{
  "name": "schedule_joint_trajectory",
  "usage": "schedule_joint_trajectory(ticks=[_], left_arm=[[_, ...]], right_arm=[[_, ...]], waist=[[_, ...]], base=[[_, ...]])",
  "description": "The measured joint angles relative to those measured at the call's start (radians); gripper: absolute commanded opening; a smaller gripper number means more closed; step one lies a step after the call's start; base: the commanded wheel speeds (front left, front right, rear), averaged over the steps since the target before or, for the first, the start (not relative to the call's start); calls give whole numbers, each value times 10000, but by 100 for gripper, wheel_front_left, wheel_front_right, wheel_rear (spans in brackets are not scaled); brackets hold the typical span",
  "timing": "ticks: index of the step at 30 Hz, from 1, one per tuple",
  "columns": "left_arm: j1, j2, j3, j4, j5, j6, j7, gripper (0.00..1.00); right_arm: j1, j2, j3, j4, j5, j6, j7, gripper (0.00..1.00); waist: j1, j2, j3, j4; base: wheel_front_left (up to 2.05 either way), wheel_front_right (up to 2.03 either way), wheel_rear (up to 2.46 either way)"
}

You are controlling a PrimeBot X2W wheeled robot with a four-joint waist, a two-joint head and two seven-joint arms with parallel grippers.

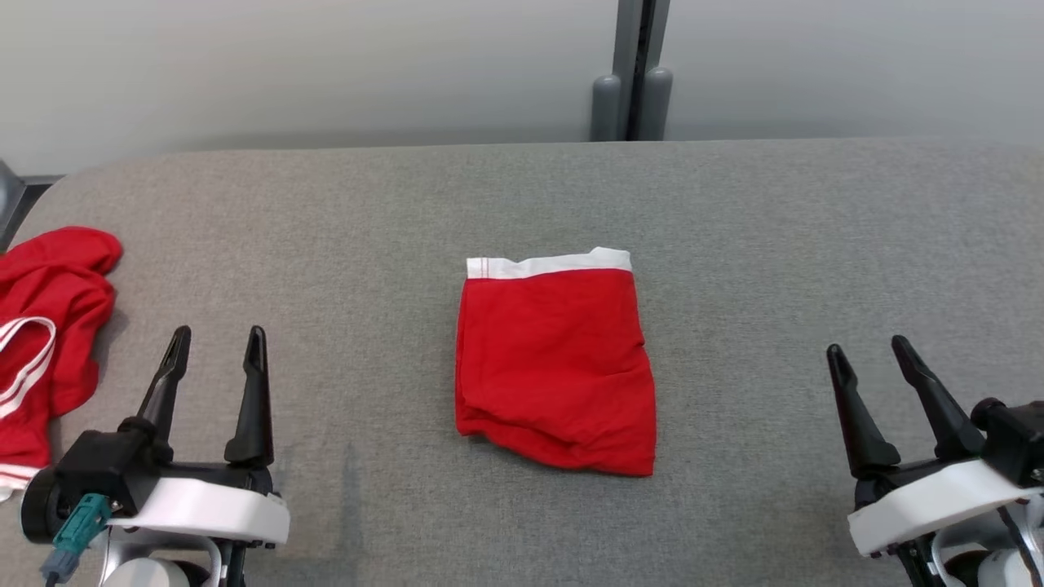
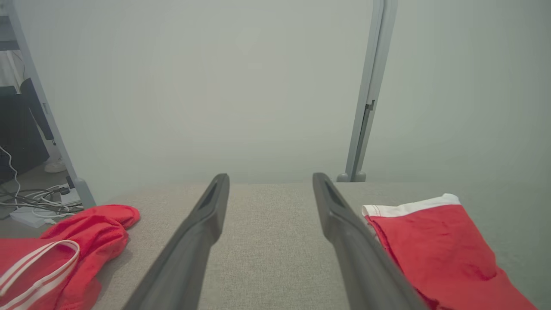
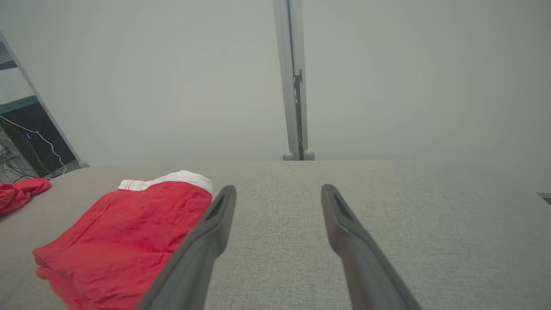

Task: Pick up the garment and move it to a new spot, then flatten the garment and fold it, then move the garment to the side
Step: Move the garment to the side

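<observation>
The garment (image 1: 555,367) lies folded into a compact red packet at the middle of the table (image 1: 775,244), touching neither gripper. Its long axis runs from 12 to 6 o'clock in the head view. A white band forms the 12 o'clock edge, and the looser, rumpled folds sit at 6.

The table is covered in grey woven fabric. Behind it stands a plain pale wall (image 1: 326,65) with a grey upright post (image 1: 632,73) at 12 o'clock.

At 9 o'clock, on the table's edge, a second red garment (image 1: 49,326) with white striped trim lies crumpled.

The left gripper (image 1: 219,333) sits at 8 o'clock and the right gripper (image 1: 866,344) at 4 o'clock. Both have their fingers spread apart and hold nothing.
</observation>
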Motion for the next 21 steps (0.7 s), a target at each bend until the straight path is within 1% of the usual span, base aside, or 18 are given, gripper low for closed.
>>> schedule_joint_trajectory(ticks=[6,13,17,21], left_arm=[[-803,-357,-48,-90,-8,-71,-278,100],[-1442,-780,-263,-8,136,-332,-497,100],[-1534,-915,-353,121,228,-502,-573,100],[-1606,-1049,-307,244,234,-593,-587,100]], right_arm=[[-629,-199,874,909,261,0,67,100],[-1605,-433,1749,2364,884,2,130,100],[-2064,-571,2033,3325,1394,0,284,100],[-2377,-648,2228,3814,2015,0,539,100]], waist=[[0,0,526,688],[0,0,1257,1685],[0,0,1603,2208],[0,0,1877,2557]], base=[[0,0,0],[0,0,0],[0,0,0],[0,0,0]])
